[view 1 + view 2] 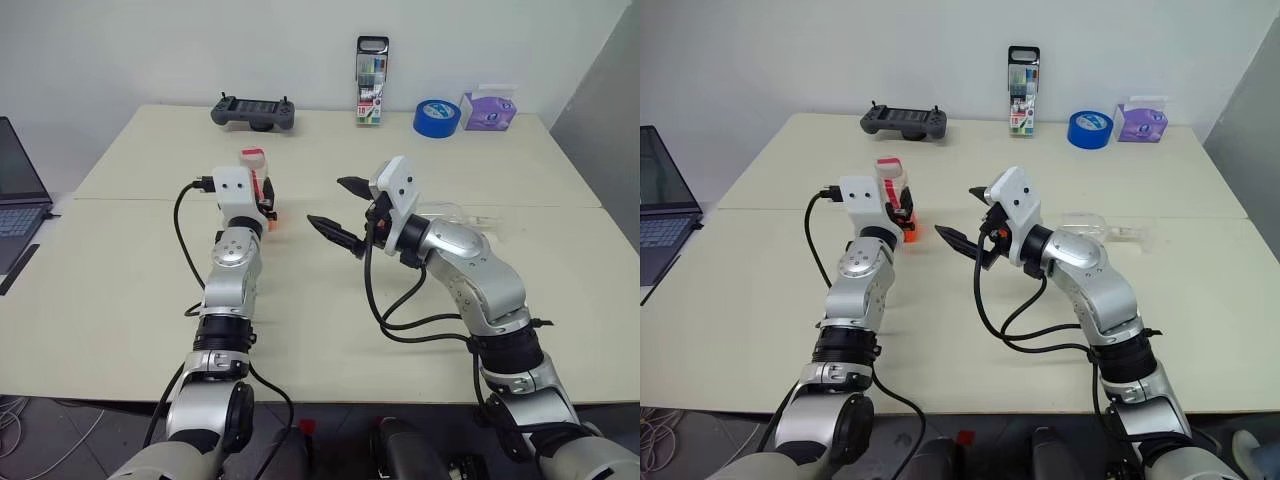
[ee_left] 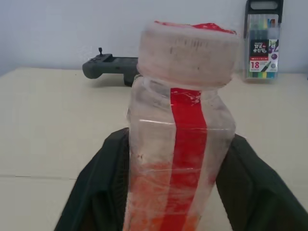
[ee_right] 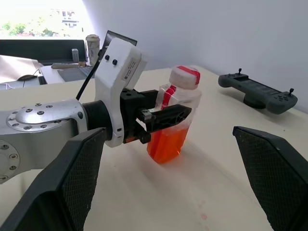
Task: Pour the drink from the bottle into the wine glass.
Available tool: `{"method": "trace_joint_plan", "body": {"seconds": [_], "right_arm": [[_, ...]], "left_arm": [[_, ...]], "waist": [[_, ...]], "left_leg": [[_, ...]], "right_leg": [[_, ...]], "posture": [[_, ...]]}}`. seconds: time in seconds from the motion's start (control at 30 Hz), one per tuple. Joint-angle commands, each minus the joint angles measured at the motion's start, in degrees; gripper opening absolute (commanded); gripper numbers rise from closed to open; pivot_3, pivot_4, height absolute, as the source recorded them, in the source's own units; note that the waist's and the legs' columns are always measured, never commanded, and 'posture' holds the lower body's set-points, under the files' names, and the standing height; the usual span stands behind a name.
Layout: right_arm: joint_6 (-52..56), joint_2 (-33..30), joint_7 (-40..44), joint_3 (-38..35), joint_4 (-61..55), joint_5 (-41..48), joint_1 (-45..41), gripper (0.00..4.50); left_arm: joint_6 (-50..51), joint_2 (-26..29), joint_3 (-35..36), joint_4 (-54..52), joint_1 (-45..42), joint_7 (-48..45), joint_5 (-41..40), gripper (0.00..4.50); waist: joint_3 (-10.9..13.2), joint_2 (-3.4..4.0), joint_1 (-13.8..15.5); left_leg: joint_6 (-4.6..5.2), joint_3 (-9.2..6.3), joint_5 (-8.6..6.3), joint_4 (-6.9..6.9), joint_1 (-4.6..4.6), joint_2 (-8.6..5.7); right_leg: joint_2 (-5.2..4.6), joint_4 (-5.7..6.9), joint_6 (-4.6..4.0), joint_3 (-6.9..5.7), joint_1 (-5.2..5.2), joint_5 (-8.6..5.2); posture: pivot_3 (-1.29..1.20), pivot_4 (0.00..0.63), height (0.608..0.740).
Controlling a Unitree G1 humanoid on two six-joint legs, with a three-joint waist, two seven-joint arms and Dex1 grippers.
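Beige table (image 1: 120, 290): left gripper (image 3: 166, 115) clamps bottle (image 3: 174, 113), upright, drink (image 3: 166, 143) inside. Right gripper (image 1: 340, 212) beside bottle, fingers spread, empty. Wine glass (image 1: 1095, 226) behind right arm.

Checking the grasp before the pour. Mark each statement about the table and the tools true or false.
1. The left tool is closed on the bottle. True.
2. The right tool holds the wine glass. False: it is open and holds nothing.
3. The bottle's cap is off. False: it is on.
4. The wine glass stands upright. False: it lies on its side on the table.
5. The drink fills the bottle's lower part. True.
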Motion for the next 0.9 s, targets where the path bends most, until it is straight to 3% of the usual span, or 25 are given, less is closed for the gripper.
{"method": "trace_joint_plan", "body": {"seconds": [0.03,0.17,0.23,0.37,0.47,0.63,0.9], "right_arm": [[0.2,-0.3,-0.2,-0.9,-3.7,1.1,0.1,4.50],[4.3,-2.1,-0.3,-3.6,-8.7,3.9,0.1,4.50],[11.1,-3.4,-0.6,-6.5,-15.3,9.7,-0.5,4.50],[19.3,-2.9,-3.1,-8.8,-21.4,16.9,-2.9,4.50],[23.2,-1.6,-5.9,-9.7,-23.5,20.5,-4.5,4.50],[27.5,-1.4,-13.6,-8.4,-22.9,17.8,-4.7,4.50],[31.7,-2.3,-18.5,-8.0,-22.8,16.8,-0.7,4.50]], "left_arm": [[-3.0,1.0,-0.1,-0.4,-1.7,-1.2,0.0,1.79],[-6.1,2.0,-0.9,-4.7,-0.2,-9.9,-3.7,1.79],[-1.6,5.0,-4.3,-14.6,4.1,-22.6,-9.3,1.79],[6.2,10.4,-9.1,-27.4,11.0,-35.3,-15.6,1.77],[9.6,11.9,-11.6,-34.5,14.1,-37.4,-16.4,1.77],[14.9,10.6,-13.3,-42.0,16.3,-37.1,-19.0,1.76],[16.3,10.6,-13.2,-45.6,17.8,-37.0,-19.8,1.76]], "waist": [[0.0,0.00,0.0],[0.0,0.00,0.0],[0.0,0.00,-0.1],[0.0,0.02,-0.3],[0.0,0.05,-0.3],[0.0,0.05,-0.2],[0.0,0.07,-0.2]], "left_leg": [[0.00,0.00,0.00,0.00,0.00,0.00],[-0.03,-0.01,0.02,0.00,-0.09,0.00],[-0.06,-0.01,0.03,0.00,-0.24,0.00],[-0.33,-0.01,0.18,0.02,-0.86,0.02],[-0.27,-0.03,0.15,0.01,-0.85,0.06],[-0.14,-0.10,0.16,0.08,-0.78,-0.01],[-0.09,-0.10,0.21,0.04,-0.75,-0.02]], "right_leg": [[0.00,0.00,0.00,0.00,0.00,0.00],[-0.01,0.00,0.00,-0.02,-0.08,0.00],[-0.03,-0.01,0.00,-0.01,-0.20,0.00],[-0.09,0.04,0.01,0.15,-0.82,0.00],[-0.09,0.15,0.00,0.15,-0.85,0.00],[-0.08,0.29,-0.02,0.10,-0.75,0.00],[-0.05,0.33,-0.02,0.11,-0.74,0.01]], "posture": [[0.00,0.150,0.740],[0.00,0.150,0.740],[0.00,0.150,0.740],[0.00,0.150,0.740],[0.00,0.150,0.740],[0.00,0.150,0.740],[0.00,0.150,0.740]]}}
